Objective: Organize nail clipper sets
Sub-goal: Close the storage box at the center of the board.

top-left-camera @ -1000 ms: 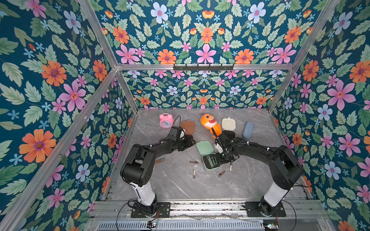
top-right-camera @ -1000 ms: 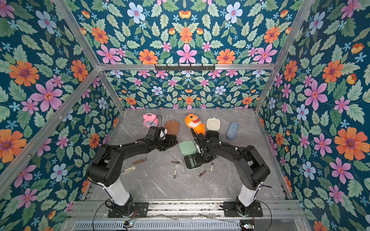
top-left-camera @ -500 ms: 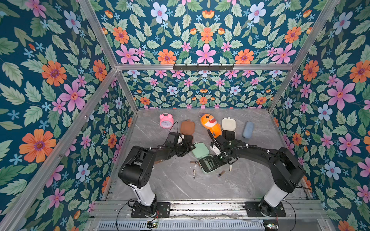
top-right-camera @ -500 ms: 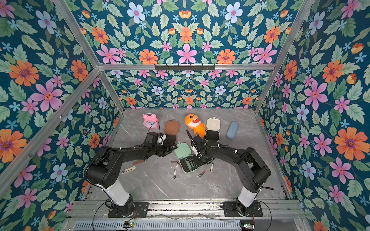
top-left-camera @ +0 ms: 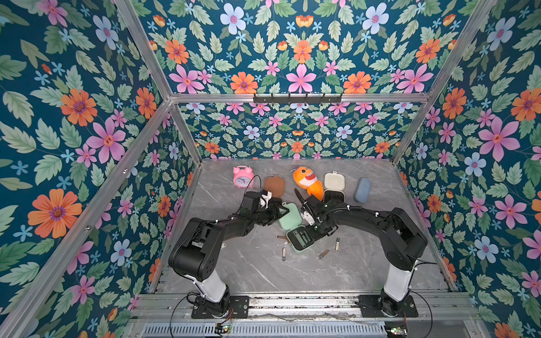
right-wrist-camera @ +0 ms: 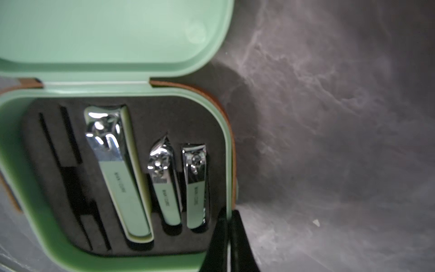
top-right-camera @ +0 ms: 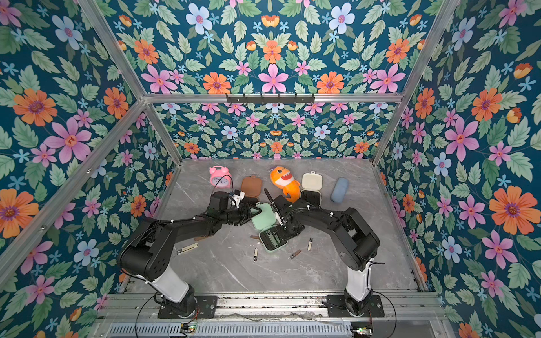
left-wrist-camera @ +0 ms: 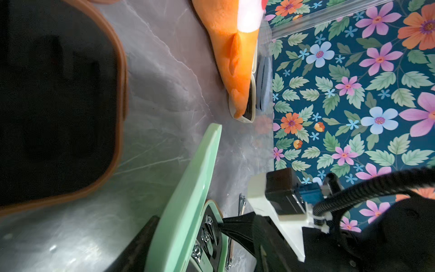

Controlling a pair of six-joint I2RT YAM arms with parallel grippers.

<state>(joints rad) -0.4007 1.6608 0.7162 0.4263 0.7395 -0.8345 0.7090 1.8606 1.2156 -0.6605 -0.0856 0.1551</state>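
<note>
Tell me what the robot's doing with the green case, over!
Right gripper shut, tips at green case rim. Left gripper at its lid, grip unclear. Three clippers slotted inside. Loose clippers on table nearby.

Walls: dark teal floral wallpaper (top-left-camera: 301, 44), pink, orange and pale-blue blooms, on three sides.
Frame: aluminium bars (top-left-camera: 205, 98) along the corners and across the back.
Rack: black hook rail (top-left-camera: 297, 99) on the back bar.
Surface: grey marbled surface (top-left-camera: 263, 269).
Light: even, with soft shadows.

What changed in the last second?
The left end effector stayed beside the brown case and is now at the mint green case's lid, jaws open around its edge. That case and the shut right end effector shifted slightly to the left. The cream case, loose clippers, alarm clock and shark toy stayed put.
</note>
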